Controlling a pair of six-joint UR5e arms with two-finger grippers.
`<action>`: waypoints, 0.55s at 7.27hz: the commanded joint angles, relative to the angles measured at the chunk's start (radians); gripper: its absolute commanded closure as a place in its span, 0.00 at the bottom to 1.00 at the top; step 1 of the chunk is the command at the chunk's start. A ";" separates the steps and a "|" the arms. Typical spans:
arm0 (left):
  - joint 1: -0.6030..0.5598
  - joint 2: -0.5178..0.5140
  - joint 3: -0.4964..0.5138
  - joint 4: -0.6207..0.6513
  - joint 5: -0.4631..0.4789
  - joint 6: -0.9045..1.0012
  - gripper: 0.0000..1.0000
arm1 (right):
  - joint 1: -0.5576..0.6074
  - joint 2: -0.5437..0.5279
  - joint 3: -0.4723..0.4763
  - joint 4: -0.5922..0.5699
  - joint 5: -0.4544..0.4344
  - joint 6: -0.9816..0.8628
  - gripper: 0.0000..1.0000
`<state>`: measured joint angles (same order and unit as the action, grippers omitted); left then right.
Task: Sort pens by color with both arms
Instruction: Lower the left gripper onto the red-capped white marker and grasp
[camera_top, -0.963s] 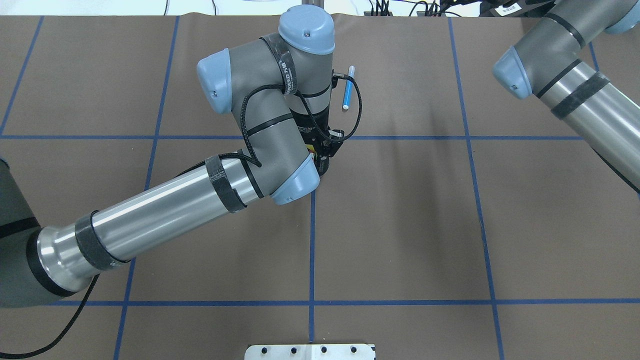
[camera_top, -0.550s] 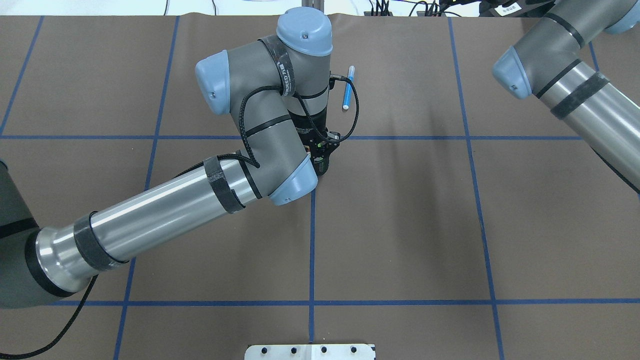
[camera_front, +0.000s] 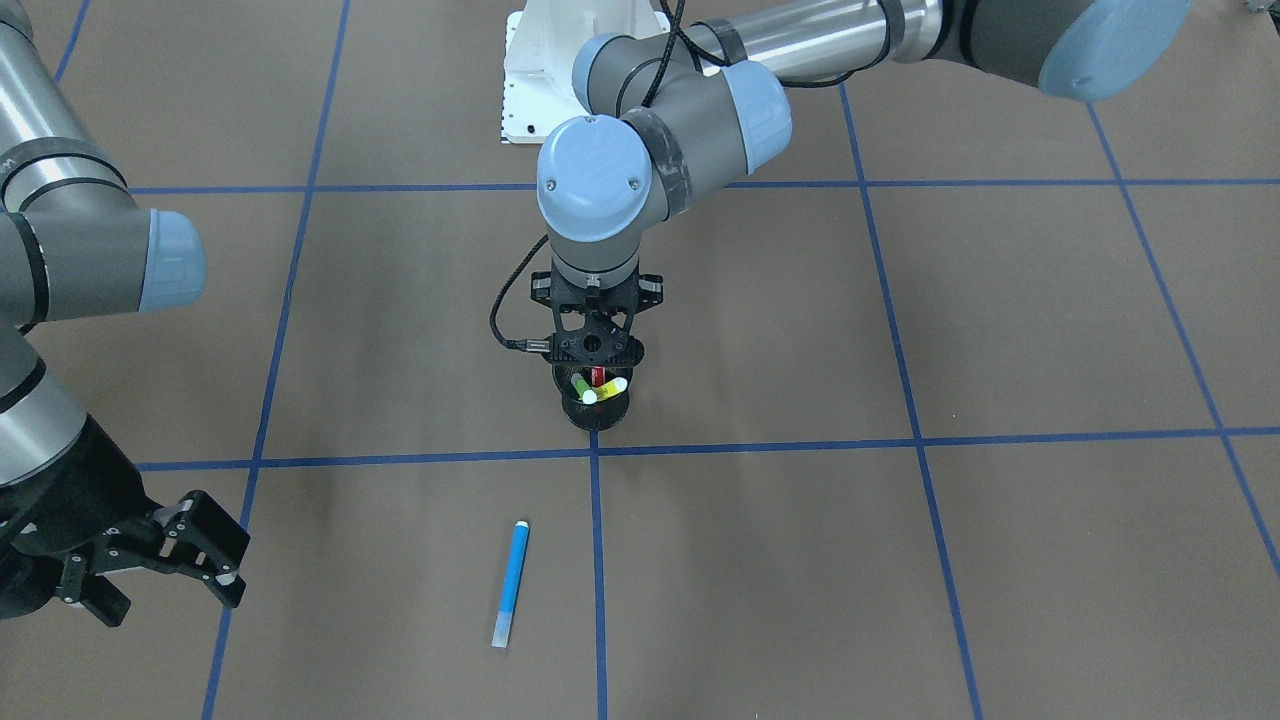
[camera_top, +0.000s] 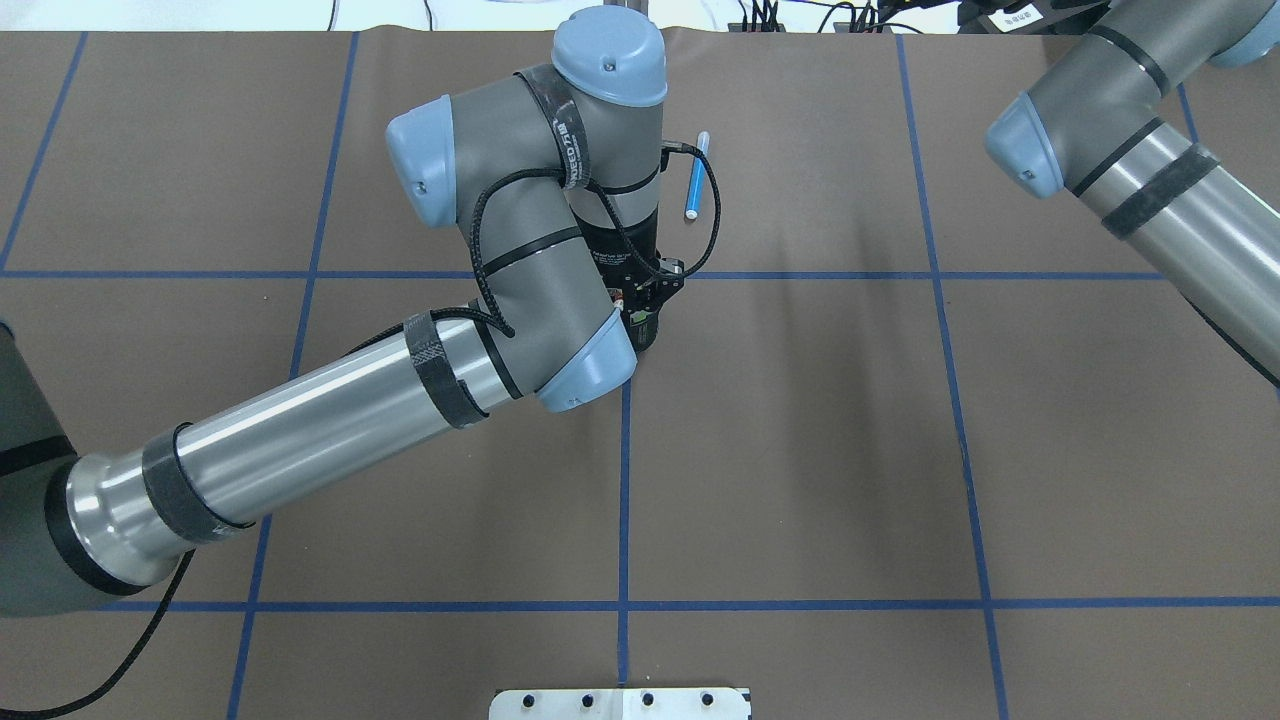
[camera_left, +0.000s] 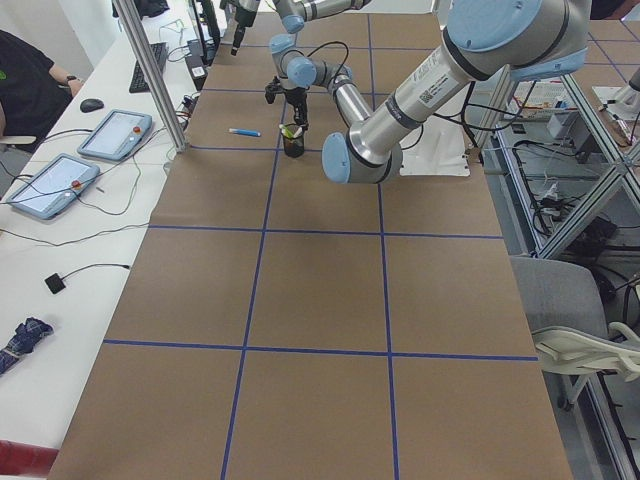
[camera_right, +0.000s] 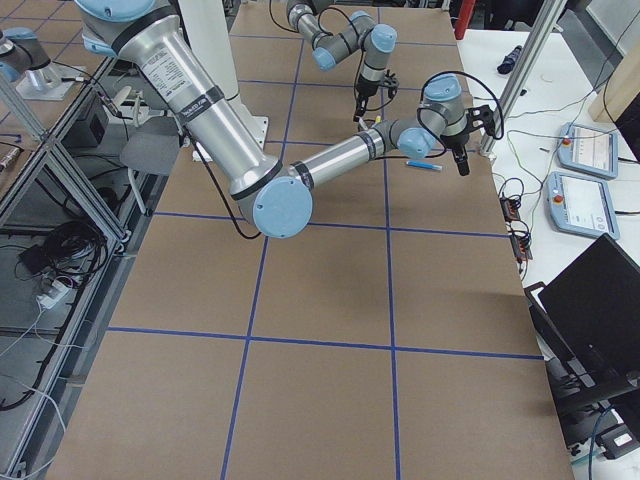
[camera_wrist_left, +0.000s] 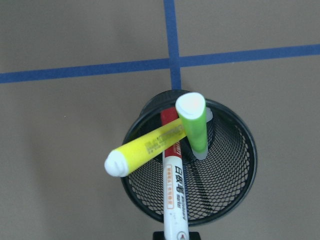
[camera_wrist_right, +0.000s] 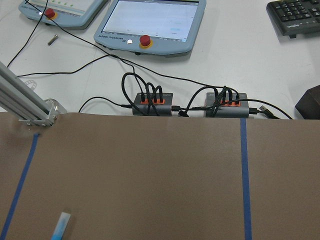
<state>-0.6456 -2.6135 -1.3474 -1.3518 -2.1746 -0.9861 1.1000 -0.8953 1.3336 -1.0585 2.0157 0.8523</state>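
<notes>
Hovering left gripper (camera_front: 592, 362) sat over mesh cup (camera_front: 594, 415), gripping white-red pen | right gripper (camera_front: 165, 575) spread, empty | blue pen (camera_front: 510, 583) lay out at cup's 7 o'clock, front view | green pen (camera_wrist_left: 194, 122), yellow pen (camera_wrist_left: 145, 147), white-red pen (camera_wrist_left: 174, 195) stood in cup, unsorted

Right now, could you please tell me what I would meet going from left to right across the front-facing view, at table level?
right gripper → blue pen → black mesh cup
</notes>
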 joint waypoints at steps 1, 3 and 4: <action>0.000 0.073 -0.213 0.136 -0.002 -0.003 1.00 | 0.001 -0.002 0.001 0.000 0.000 0.001 0.00; 0.000 0.078 -0.403 0.316 -0.043 -0.003 1.00 | 0.001 -0.002 0.001 -0.003 0.006 0.002 0.00; 0.000 0.078 -0.471 0.366 -0.045 -0.003 1.00 | 0.001 -0.001 0.002 -0.001 0.015 0.001 0.00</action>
<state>-0.6458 -2.5385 -1.7191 -1.0648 -2.2086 -0.9894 1.1013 -0.8970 1.3349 -1.0604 2.0220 0.8536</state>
